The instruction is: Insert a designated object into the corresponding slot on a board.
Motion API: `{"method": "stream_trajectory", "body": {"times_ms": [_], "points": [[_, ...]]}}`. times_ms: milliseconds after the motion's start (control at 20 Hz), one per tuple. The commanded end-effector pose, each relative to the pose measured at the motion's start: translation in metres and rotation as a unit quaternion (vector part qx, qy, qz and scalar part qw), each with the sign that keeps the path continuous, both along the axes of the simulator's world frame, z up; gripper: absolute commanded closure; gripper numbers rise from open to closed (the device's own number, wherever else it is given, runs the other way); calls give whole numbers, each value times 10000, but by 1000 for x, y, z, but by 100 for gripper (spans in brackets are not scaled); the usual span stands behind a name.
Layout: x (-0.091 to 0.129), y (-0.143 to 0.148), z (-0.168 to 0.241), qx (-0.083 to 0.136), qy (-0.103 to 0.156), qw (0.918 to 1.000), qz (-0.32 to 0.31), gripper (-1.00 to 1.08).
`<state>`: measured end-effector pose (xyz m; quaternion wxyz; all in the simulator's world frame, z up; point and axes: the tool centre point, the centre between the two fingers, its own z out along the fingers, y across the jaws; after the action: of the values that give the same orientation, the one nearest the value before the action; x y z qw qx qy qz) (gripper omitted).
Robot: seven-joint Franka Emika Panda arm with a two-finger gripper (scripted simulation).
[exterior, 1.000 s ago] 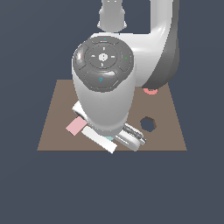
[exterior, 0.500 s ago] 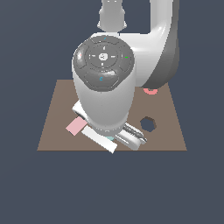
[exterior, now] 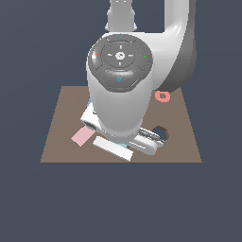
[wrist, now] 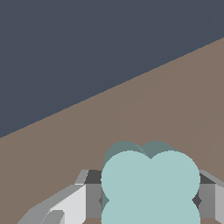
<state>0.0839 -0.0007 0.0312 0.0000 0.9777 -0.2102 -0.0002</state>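
Your gripper (wrist: 150, 202) has the teal piece (wrist: 151, 183) between its fingers.

The fingers (wrist: 92, 199) sit closed against the piece's two sides, holding it above the board (wrist: 166, 105). In the exterior view the arm hides most of your hand; a hexagonal hole (exterior: 161, 133) lies just beside it, a pink rectangle (exterior: 83, 136) on the other side. You can't see the clover slot.

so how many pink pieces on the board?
2: pink rectangle, front, on the exterior view's left; pink ring, back, on the exterior view's right. The arm covers the board's middle, so others may be hidden.
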Motion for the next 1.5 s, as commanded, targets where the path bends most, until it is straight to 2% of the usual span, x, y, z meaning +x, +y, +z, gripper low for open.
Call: {"method": "stream_trajectory", "body": {"times_ms": [0,200,350,600,850,1150,1450], "points": [[-3,3,1,0,-3,9996,289,108],[-11,9,2,-1,-4,9962,867,108],[-18,13,2,-2,-4,9904,1381,108],[-33,20,4,-4,-5,9714,2373,108],[-50,23,5,-6,-5,9404,3401,108],[-70,21,7,-9,-4,8935,4490,108],[-84,17,8,-10,-2,8497,5273,108]]}}
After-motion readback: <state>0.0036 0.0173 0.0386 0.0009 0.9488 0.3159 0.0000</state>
